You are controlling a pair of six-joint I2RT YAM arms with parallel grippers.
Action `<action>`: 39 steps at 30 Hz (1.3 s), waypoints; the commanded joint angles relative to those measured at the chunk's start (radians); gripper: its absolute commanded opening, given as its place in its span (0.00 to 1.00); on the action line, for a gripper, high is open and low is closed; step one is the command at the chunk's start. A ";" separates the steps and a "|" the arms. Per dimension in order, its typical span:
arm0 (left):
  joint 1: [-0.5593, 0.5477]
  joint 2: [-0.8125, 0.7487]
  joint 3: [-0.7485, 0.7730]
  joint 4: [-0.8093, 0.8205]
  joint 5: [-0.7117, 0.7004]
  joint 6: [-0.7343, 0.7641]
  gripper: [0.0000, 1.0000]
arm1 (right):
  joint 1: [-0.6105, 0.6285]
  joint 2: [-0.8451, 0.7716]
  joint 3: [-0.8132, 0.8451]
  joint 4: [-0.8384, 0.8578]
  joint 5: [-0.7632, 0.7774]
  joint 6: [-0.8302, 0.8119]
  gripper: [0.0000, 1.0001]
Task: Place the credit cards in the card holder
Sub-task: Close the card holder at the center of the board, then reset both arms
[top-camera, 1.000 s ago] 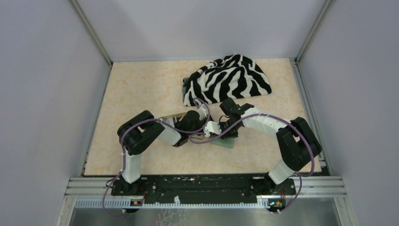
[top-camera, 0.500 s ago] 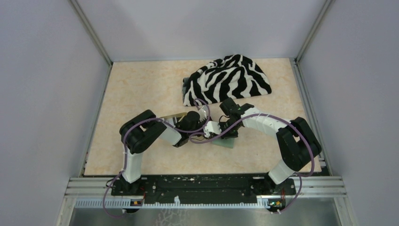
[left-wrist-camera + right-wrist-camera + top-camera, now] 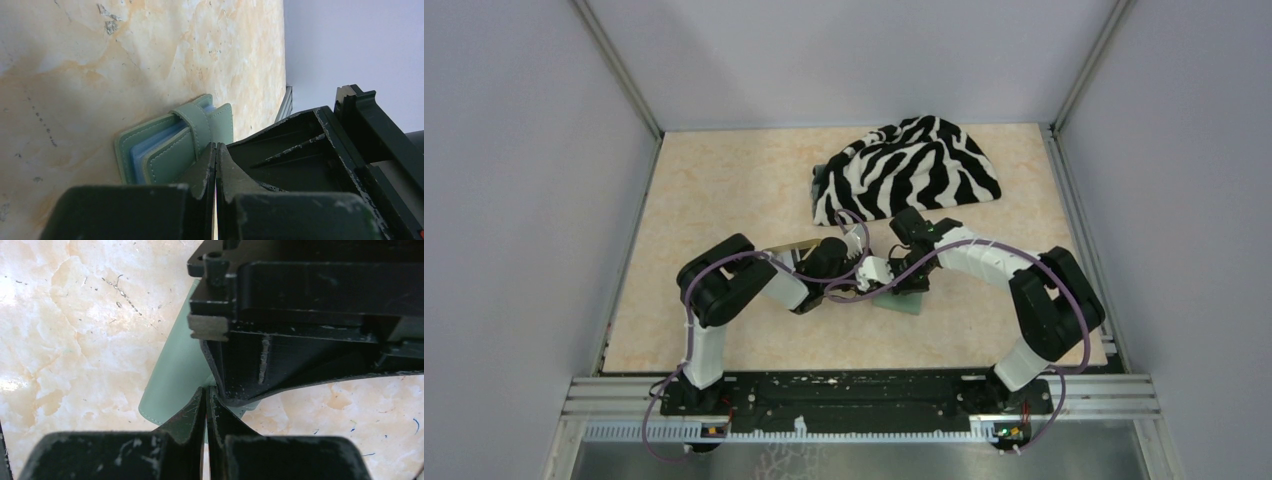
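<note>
A: Where's the card holder (image 3: 170,145)?
B: Flat on the table (image 3: 75,75), strap (image 3: 192,122) across it, between the 2 arms.
A: Grippers?
B: The left gripper (image 3: 215,150) and right gripper (image 3: 206,392) are both pinched together, empty, with tips at its edges.
A: Step?
B: Probably fastening it; 0 credit cards visible. Next, both grippers must spread and withdraw.

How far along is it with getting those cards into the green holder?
Seemingly near the end. No loose credit cards show in any view, and the card holder lies folded, its strap across it. The left gripper and right gripper are shut, tips at it. Left: perhaps fastening, then withdrawing.
</note>
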 commanded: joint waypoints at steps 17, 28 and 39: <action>-0.023 0.062 -0.080 -0.217 -0.063 0.076 0.00 | -0.047 -0.102 0.107 -0.076 -0.162 0.022 0.33; -0.020 -0.263 0.055 -0.308 -0.104 0.245 0.15 | -0.265 -0.378 0.045 0.028 -0.378 0.230 0.56; -0.018 -0.850 -0.079 -0.469 -0.363 0.514 0.73 | -0.557 -0.510 0.087 0.212 -0.590 0.714 0.98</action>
